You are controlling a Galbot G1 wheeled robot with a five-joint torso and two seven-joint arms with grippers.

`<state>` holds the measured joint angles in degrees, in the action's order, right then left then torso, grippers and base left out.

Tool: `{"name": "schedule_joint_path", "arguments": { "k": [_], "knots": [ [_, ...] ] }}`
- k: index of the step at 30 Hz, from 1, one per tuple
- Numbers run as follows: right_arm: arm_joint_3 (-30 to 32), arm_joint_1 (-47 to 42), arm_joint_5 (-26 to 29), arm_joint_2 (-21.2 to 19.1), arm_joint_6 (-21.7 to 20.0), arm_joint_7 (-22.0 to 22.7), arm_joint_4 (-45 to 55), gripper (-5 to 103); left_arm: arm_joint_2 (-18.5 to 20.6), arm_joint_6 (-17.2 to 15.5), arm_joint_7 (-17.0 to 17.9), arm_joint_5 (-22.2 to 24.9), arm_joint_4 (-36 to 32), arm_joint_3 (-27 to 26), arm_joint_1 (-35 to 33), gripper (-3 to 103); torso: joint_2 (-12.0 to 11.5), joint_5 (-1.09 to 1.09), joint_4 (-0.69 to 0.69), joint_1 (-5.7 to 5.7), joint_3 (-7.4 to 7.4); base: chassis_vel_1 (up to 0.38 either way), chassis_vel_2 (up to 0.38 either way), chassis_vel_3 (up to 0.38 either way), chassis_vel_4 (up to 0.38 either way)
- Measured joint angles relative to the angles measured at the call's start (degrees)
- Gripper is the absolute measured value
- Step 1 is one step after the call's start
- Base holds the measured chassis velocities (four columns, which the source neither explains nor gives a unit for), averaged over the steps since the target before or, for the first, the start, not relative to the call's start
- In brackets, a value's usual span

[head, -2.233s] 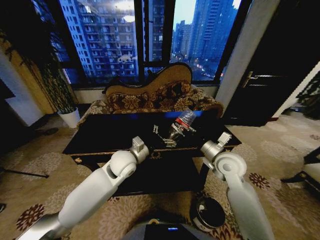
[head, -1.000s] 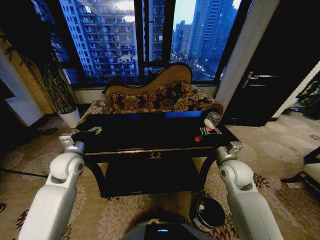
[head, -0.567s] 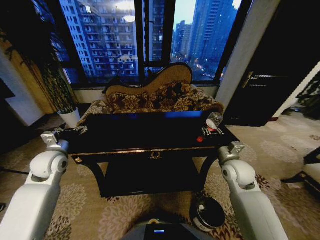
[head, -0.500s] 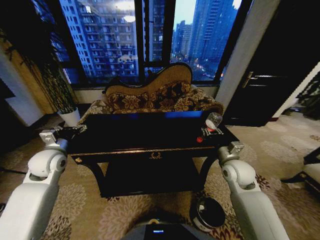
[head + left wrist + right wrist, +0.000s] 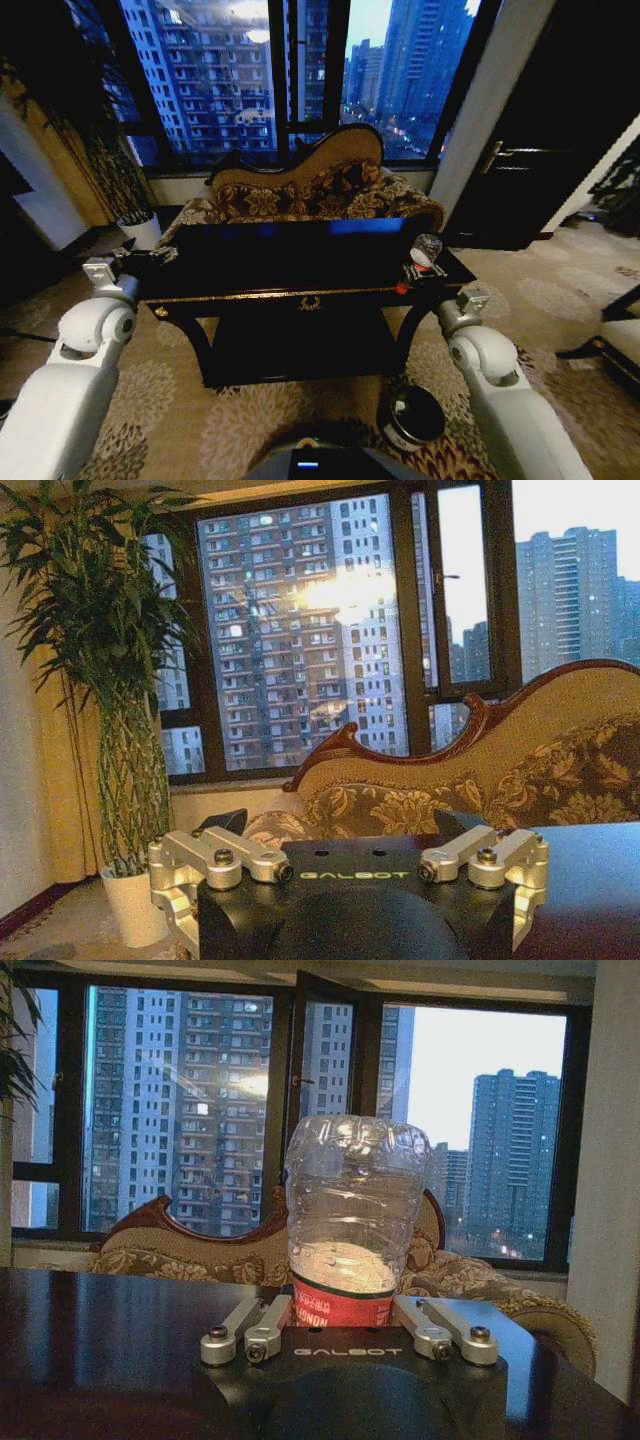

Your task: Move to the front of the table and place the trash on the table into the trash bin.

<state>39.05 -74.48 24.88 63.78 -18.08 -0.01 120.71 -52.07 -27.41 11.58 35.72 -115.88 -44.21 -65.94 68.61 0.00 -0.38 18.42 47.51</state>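
The black glossy table [image 5: 300, 262] with gold trim stands straight ahead. My right gripper [image 5: 420, 272] is over the table's right end, shut on the clear plastic bottle [image 5: 424, 250]. The bottle's red cap [image 5: 401, 288] points back toward me. In the right wrist view the bottle [image 5: 357, 1222] stands between the fingers [image 5: 247, 1328], gripped at its red label. My left gripper [image 5: 148, 258] hovers at the table's left end; the left wrist view shows it [image 5: 352, 872] open with nothing in it. The black trash bin [image 5: 412, 418] sits on the carpet under my right arm.
A brown floral sofa [image 5: 310, 195] stands right behind the table, under the windows. A white plant pot [image 5: 143, 229] is at the back left, a dark door [image 5: 540, 150] at the right, and a chair's edge [image 5: 620, 335] at the far right. Patterned carpet lies around the table.
My right gripper carried the bottle from the table's middle to its right end, and the left arm swung out to the left end. In the last half second only the view shifted slightly.
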Motion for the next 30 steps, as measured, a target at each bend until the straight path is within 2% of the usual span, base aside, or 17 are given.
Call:
{"name": "schedule_joint_path", "arguments": {
  "k": [17, 30],
  "knots": [
    [0.2, -1.1, -0.8, 1.0, 0.3, 0.0, 0.2, 28, -1.1, 0.8, -0.8, -0.4, -0.7, 0.1, -1.1, 100, 0.0, -0.01, 0.01, 0.01, 0.01, 0.163, -0.162, -0.156, 0.15],
    [-1.1, -1.8, -3.3, 3.7, 1.3, 0.0, -1.3, 28, -2.5, 2.1, -1.2, -0.5, -1.5, 0.6, -1.8, 100, 0.0, 0.0, -0.01, -0.02, 0.0, 0.167, -0.174, -0.168, 0.169]
  ]
}}
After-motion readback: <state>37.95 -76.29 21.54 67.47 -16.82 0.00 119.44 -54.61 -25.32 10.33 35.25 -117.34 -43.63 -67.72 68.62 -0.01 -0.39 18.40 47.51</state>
